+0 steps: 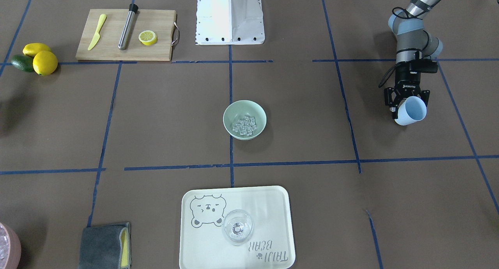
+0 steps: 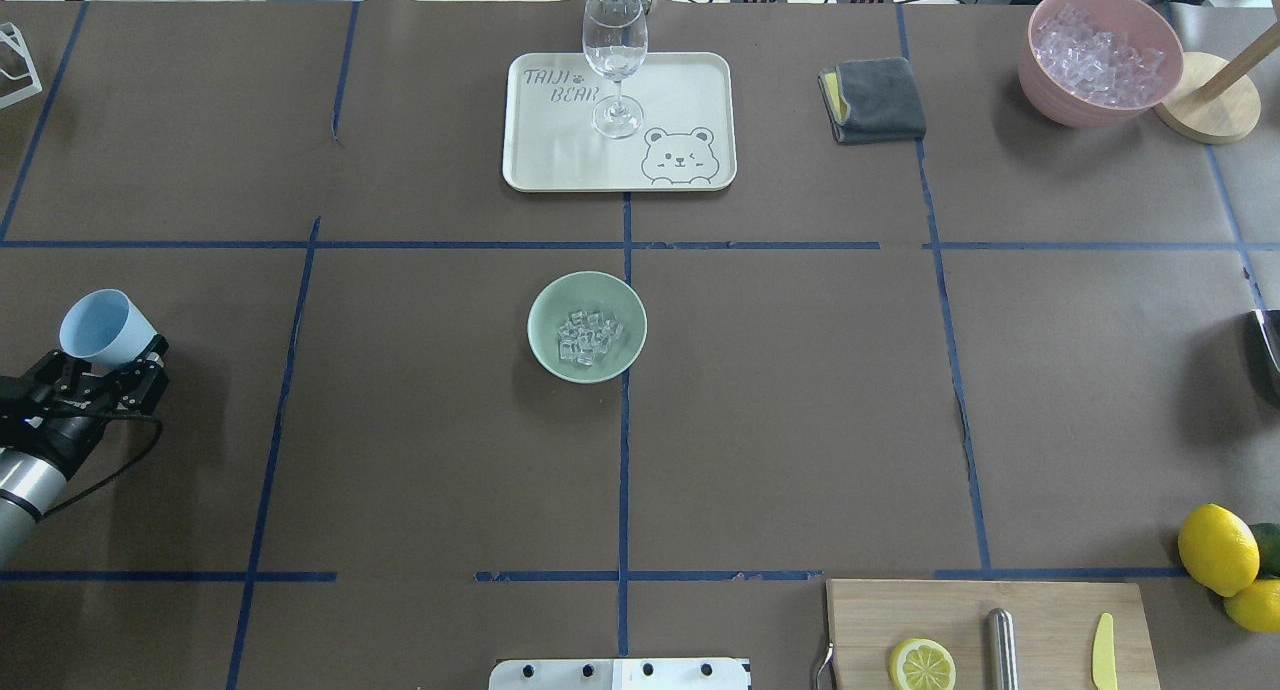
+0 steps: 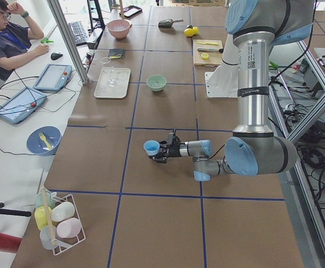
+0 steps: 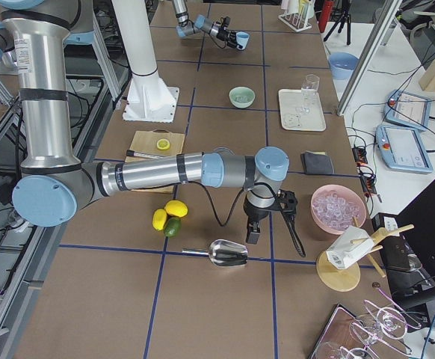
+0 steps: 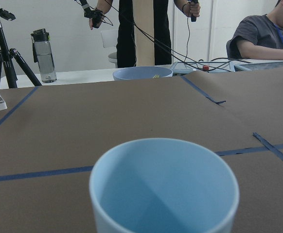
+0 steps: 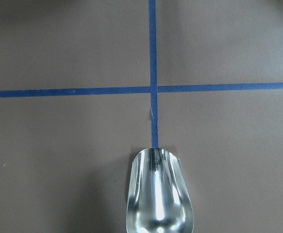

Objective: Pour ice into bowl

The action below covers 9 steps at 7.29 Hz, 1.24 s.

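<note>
Left gripper [image 1: 408,104] releases cup [image 1: 413,111], seemingly empty

My left arm [image 3: 254,84] stands at its own end of the bench [image 1: 273,85], upper link upright, forearm folded low, wrist stretched out level above the surface. The left end effector [image 1: 406,104] points away from the base. Its two fingers [image 1: 389,99] are opening on either side of a light blue cup [image 1: 411,111], which is upright on the bench. My right arm [image 4: 158,172] reaches out long and low with the wrist turned down. The right end effector [image 4: 253,232] hangs well above the bench; I cannot tell whether its jaws are apart or closed.
</note>
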Each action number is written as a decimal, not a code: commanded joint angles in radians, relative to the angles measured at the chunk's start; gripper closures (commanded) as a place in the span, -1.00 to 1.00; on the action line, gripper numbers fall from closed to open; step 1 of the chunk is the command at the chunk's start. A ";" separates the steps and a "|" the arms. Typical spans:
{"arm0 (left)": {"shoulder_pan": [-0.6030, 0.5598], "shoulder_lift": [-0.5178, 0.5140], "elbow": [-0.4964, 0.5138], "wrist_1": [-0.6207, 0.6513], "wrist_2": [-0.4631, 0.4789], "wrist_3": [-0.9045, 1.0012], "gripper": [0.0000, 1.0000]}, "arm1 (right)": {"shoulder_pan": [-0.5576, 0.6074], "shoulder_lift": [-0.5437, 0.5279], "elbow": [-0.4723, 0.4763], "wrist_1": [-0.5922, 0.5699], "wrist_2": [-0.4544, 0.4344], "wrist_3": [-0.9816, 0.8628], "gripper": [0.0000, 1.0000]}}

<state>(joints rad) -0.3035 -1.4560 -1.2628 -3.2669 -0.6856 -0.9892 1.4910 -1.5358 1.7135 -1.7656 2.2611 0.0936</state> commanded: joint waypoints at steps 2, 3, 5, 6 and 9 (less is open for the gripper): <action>0.003 0.000 -0.004 -0.008 0.026 0.003 -0.99 | 0.002 0.000 0.000 0.000 0.000 0.000 -1.00; 0.003 0.000 -0.012 -0.011 0.059 0.004 -0.99 | 0.002 0.000 0.000 0.000 0.000 0.000 -1.00; 0.003 0.002 -0.021 -0.080 0.139 0.015 -0.99 | 0.002 0.000 0.000 0.000 0.000 0.000 -1.00; 0.003 0.002 -0.024 -0.111 0.167 0.017 -1.00 | 0.002 0.002 0.002 0.000 0.000 0.000 -1.00; 0.001 0.017 -0.092 -0.230 0.199 0.167 -1.00 | 0.003 0.008 0.002 0.000 -0.002 0.000 -1.00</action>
<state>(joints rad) -0.3020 -1.4439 -1.3315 -3.4259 -0.4923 -0.9146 1.4936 -1.5287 1.7149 -1.7656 2.2597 0.0936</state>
